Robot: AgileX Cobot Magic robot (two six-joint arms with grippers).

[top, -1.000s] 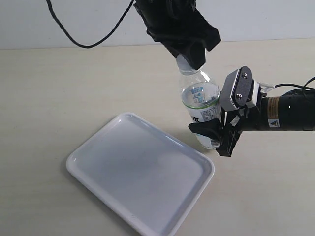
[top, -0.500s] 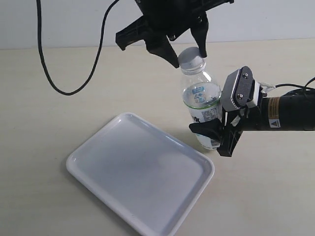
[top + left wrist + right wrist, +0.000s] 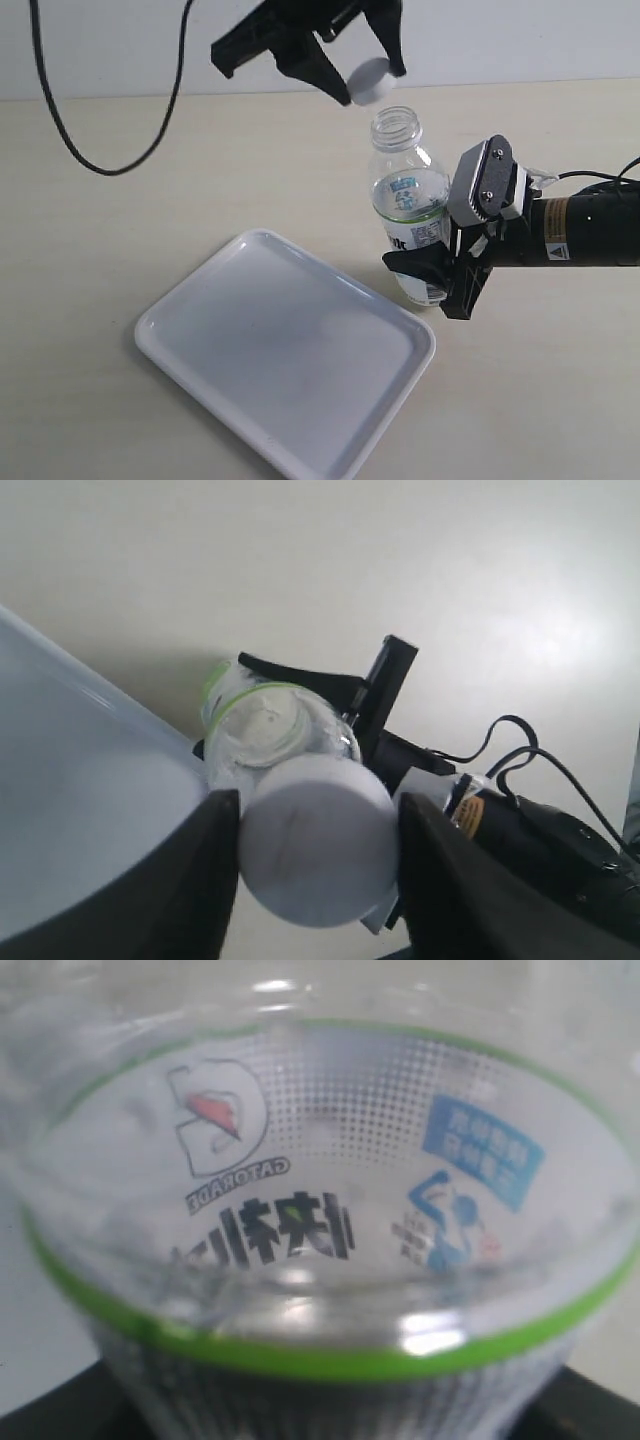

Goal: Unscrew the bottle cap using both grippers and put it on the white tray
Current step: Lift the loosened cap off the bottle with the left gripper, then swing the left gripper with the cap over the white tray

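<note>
Exterior view. Left claw (image 3: 366, 82) is clamped on the bottle cap (image 3: 370, 77); the cap sits between its two black fingers, up in the air. The bottle (image 3: 408, 195) stands upright on the table (image 3: 120, 200), just below this claw and a little to one side, neck open and clear of the cap. Right claw (image 3: 432, 280), the one with the grey metal plate, is closed around the lower, labelled part of the bottle, one finger on each side. The white tray (image 3: 280, 360) lies flat on the table beside the right claw, its near corner just beside the bottle base. Nothing is in the tray.

Left wrist view. Cap (image 3: 318, 840) is gripped between the two fingers (image 3: 200, 880), flat top toward the camera. Beyond it is the open bottle mouth (image 3: 268, 720), with the right claw's black fingers (image 3: 390, 675) around the bottle. A tray edge (image 3: 70, 800) shows alongside.

Right wrist view. Bottle (image 3: 300, 1210) fills the frame, close up, green band and label print legible. Black claw parts (image 3: 590, 1410) show at both lower corners, flanking it.
</note>
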